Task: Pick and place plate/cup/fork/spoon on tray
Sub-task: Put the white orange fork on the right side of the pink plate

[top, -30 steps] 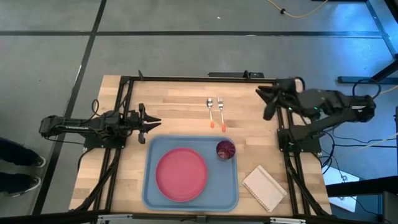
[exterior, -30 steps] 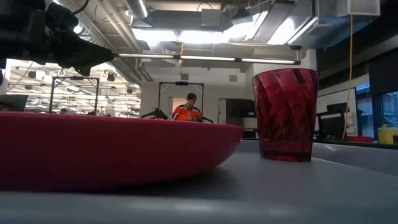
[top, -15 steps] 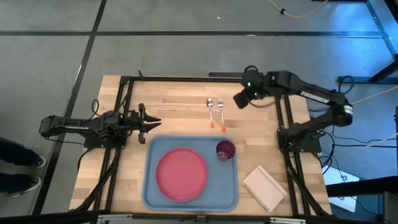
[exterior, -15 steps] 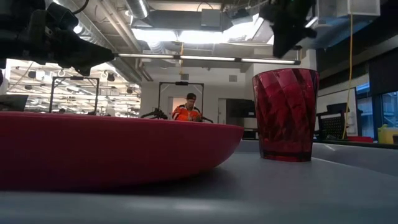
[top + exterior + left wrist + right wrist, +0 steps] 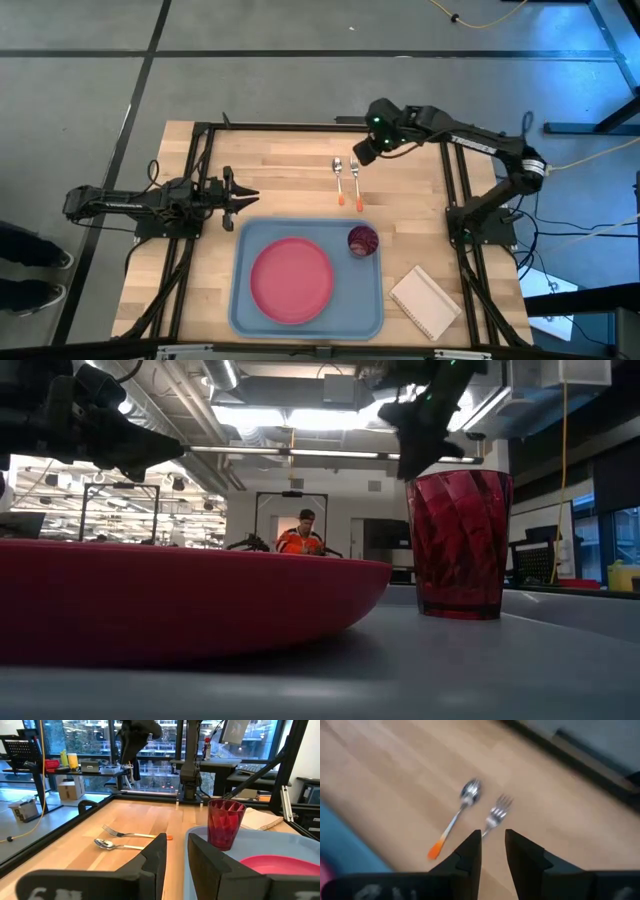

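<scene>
The pinkish-red plate [image 5: 291,280] and the maroon cup [image 5: 363,240] stand in the light blue tray [image 5: 250,240] at the table's near middle. The spoon [image 5: 338,178] and the fork [image 5: 355,180] lie side by side on the bare wood beyond the tray, with their orange tips toward it. My right gripper [image 5: 362,152] hovers just right of the fork's tines. It is open by a narrow gap and empty, and the fork [image 5: 495,812] and the spoon [image 5: 465,800] lie ahead of its fingers. My left gripper [image 5: 245,197] waits at the table's left, open by a narrow gap and empty.
A white notepad [image 5: 425,302] lies at the table's near right, beside the tray. Black frame rails [image 5: 455,180] run along the table's left, right and far edges. Bare wood lies between the cutlery and the tray's far rim. A person [image 5: 303,535] sits far back in the room.
My right gripper has swung from the table's far right corner toward the left, and now hovers over the fork and spoon. The fork, spoon, plate, cup and tray have kept still.
</scene>
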`<action>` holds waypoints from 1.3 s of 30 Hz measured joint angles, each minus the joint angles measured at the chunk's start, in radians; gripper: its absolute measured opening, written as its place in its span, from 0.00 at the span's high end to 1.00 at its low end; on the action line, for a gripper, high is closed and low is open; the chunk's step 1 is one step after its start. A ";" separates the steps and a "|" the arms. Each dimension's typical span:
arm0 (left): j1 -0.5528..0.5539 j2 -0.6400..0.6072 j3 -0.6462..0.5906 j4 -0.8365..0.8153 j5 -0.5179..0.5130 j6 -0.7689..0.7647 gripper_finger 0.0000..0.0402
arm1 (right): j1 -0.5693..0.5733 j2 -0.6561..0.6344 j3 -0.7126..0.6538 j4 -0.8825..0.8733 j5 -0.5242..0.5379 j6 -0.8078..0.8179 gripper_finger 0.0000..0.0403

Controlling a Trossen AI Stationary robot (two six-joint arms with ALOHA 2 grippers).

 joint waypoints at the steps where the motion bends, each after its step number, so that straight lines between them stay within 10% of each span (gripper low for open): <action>1: 0.000 0.000 0.000 0.000 0.000 0.000 0.82 | 0.000 0.021 0.000 -0.001 -0.036 -0.001 0.77; 13: 0.000 0.000 0.000 0.000 0.000 0.000 0.82 | 0.000 0.270 -0.002 -0.028 -0.187 0.057 0.77; 21: 0.000 0.000 0.000 0.000 0.000 0.000 0.82 | 0.040 0.336 -0.002 0.018 0.093 0.340 0.77; 39: 0.000 0.000 0.000 0.000 0.000 0.000 0.82 | 0.101 0.441 -0.030 0.052 0.042 0.395 0.76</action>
